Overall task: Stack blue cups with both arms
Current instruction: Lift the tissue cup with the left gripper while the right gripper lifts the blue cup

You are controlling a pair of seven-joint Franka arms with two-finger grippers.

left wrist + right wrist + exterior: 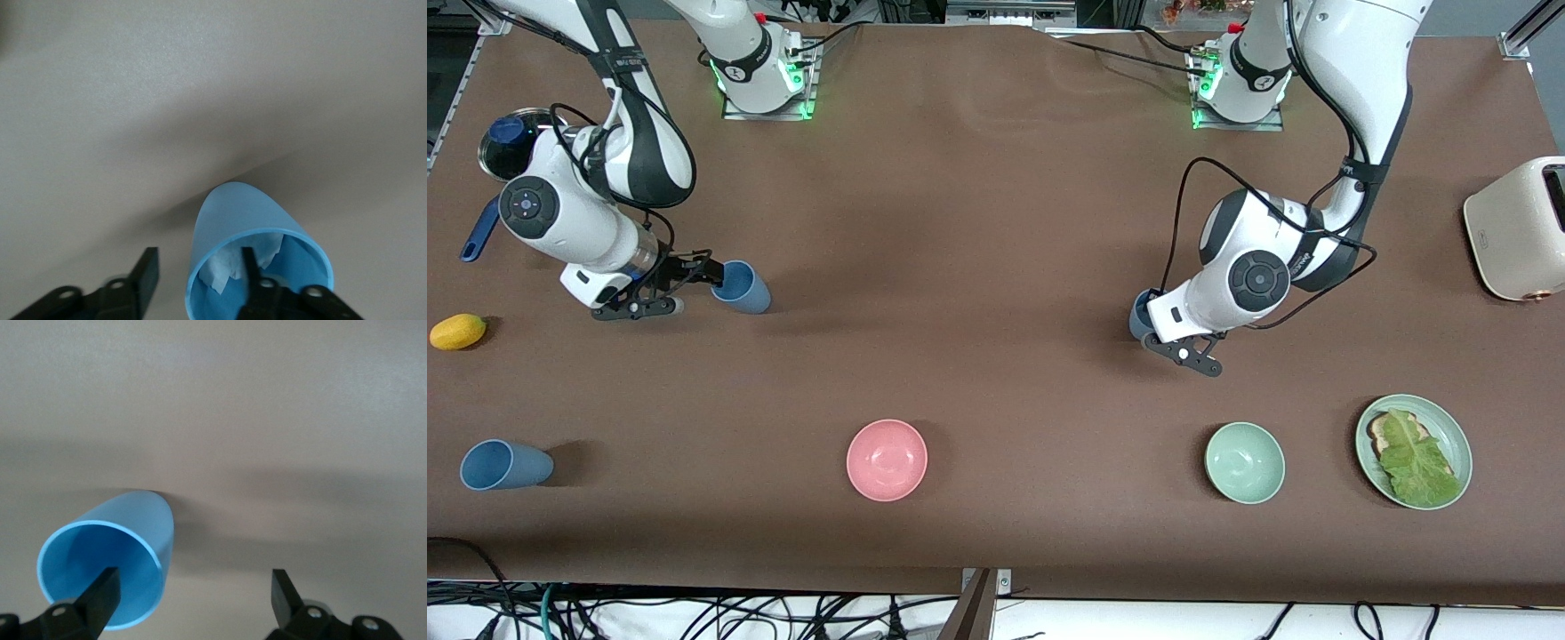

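A medium blue cup (744,287) stands upright on the table by my right gripper (692,286). In the right wrist view the right gripper (193,577) is open, with one finger at the mouth of this cup (127,520) and the other well clear of it. A duller blue cup (1138,316) shows partly under my left hand. My left gripper (1169,345) is at this cup. In the left wrist view the left gripper (199,257) is open, with one finger inside this cup (240,213) and the other outside its wall. Another blue cup (505,464) stands upright near the front edge at the right arm's end.
A pink bowl (887,460), a pale green bowl (1245,462) and a green plate (1458,436) with toast and lettuce stand along the front. A cream toaster (1520,227) is at the left arm's end. A yellow fruit (458,332) and a dark pan (511,142) are at the right arm's end.
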